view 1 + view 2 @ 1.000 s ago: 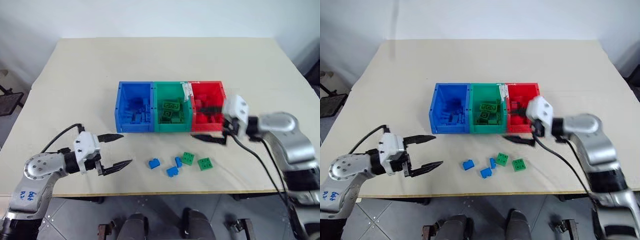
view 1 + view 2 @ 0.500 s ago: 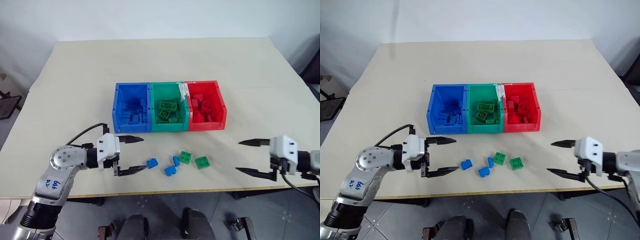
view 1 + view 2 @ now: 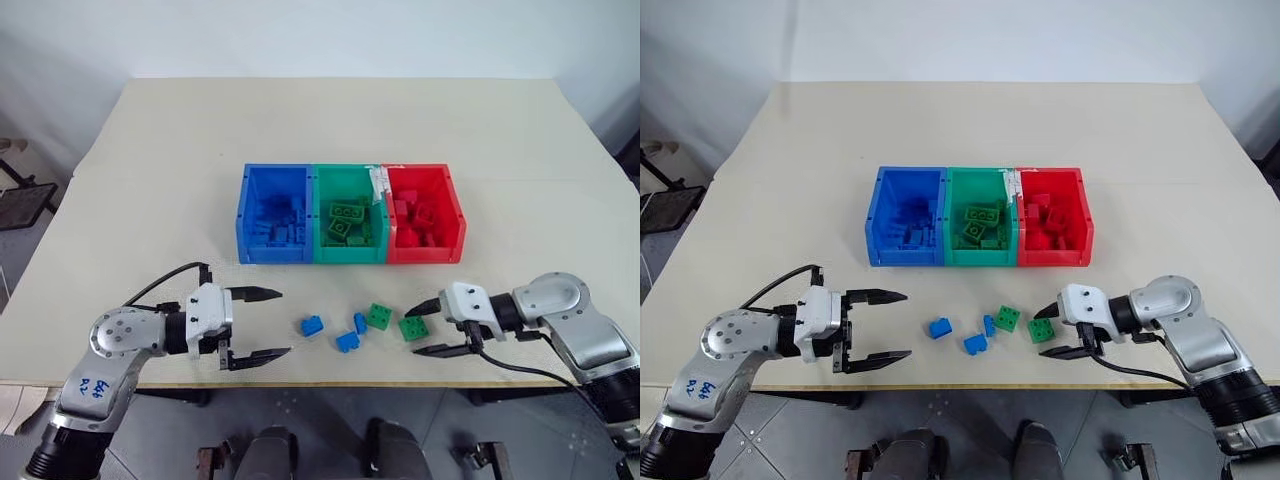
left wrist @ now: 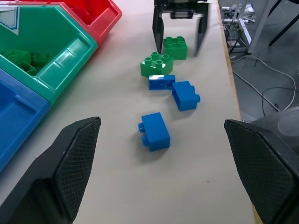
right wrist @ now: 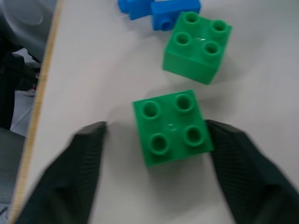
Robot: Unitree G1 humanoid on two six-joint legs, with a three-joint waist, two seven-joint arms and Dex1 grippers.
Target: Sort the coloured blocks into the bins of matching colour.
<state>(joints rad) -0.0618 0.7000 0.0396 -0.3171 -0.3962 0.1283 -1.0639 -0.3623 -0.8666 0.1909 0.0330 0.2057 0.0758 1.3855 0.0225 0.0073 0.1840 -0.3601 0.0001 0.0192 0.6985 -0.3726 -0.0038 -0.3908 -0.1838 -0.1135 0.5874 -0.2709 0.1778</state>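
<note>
Now right gripper [image 3: 428, 328] fingers straddle green four-stud block [image 5: 170, 127], ungripped; left gripper [image 3: 268, 324] spread.

lab/test rm, bare white wall [image 3: 320, 35], floor cables [image 4: 261, 88], work table [image 3: 330, 130]

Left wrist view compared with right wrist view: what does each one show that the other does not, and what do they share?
The left wrist view alone shows the green bin, parts of the red bin and blue bin, a lone blue block, and the right gripper from the front, its fingers either side of a green block. The right wrist view alone shows that block's four studs from above, one finger against it. Both show the two green blocks, the second beside two blue blocks.
</note>
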